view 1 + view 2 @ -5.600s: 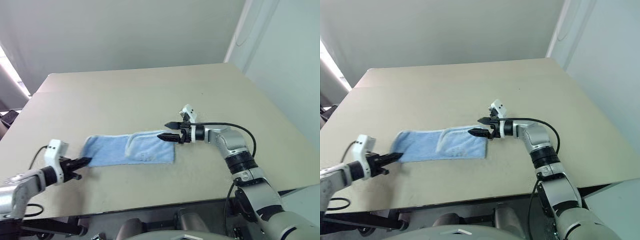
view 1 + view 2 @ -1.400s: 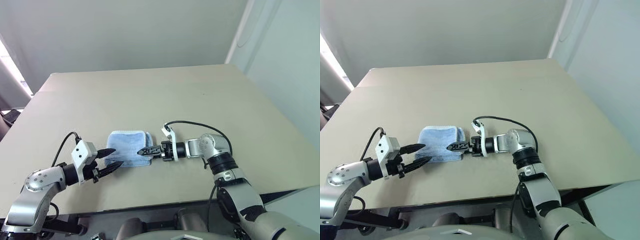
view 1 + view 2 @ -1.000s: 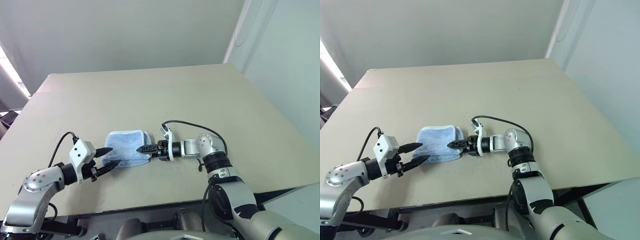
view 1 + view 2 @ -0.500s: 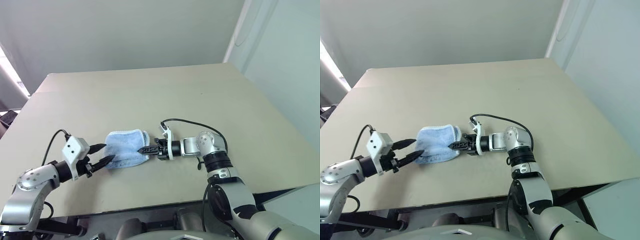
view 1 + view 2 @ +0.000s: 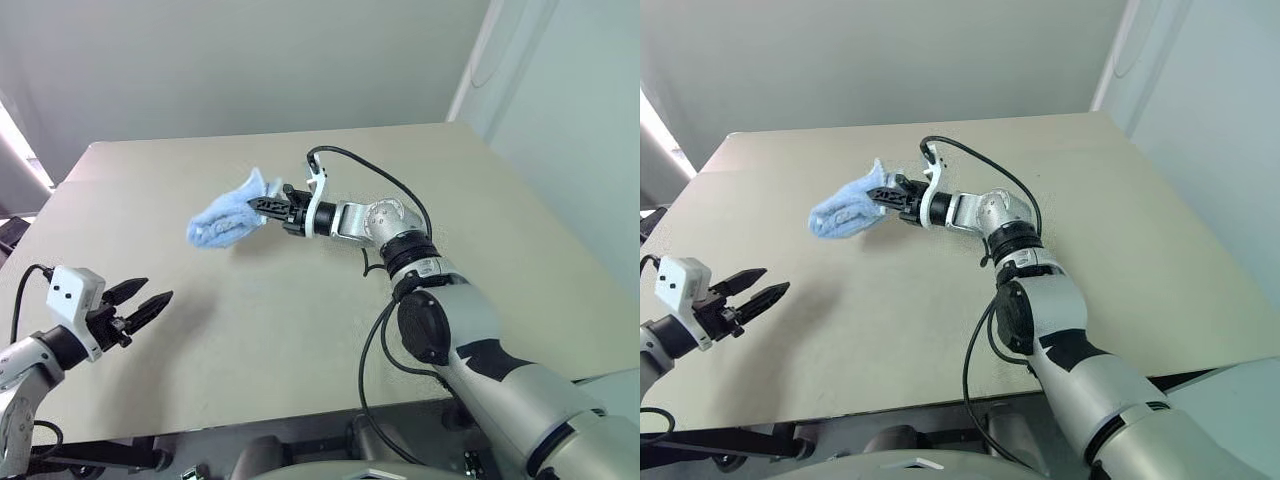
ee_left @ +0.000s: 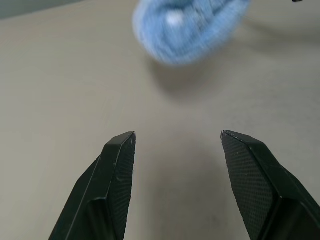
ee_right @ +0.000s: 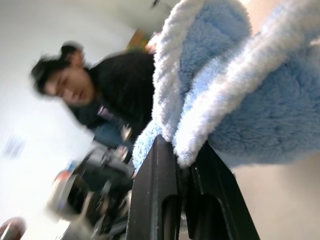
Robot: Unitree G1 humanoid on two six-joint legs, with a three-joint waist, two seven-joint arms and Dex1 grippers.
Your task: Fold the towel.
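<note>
The towel (image 5: 224, 221) is a light blue terry bundle with white edging, folded over on itself. It hangs in the air above the beige table (image 5: 300, 330), casting a shadow below. My right gripper (image 5: 254, 204) is shut on one end of it, reaching level over the table's middle; in the right wrist view its fingers (image 7: 155, 175) pinch the white-edged layers of the towel (image 7: 260, 100). My left gripper (image 5: 155, 291) stands open and holds nothing, low at the near left, well apart from the towel (image 6: 190, 25). The left wrist view shows its fingertips (image 6: 120, 150) spread wide.
A black cable (image 5: 370, 170) loops over my right forearm. The table runs to a far edge (image 5: 270, 145) by the grey wall and a right edge (image 5: 560, 260). A person in a dark top (image 7: 115, 85) shows past the towel in the right wrist view.
My right gripper has closed on the towel, lifted it off the table and carried it away from me. My left gripper has opened, let go of the towel and risen.
</note>
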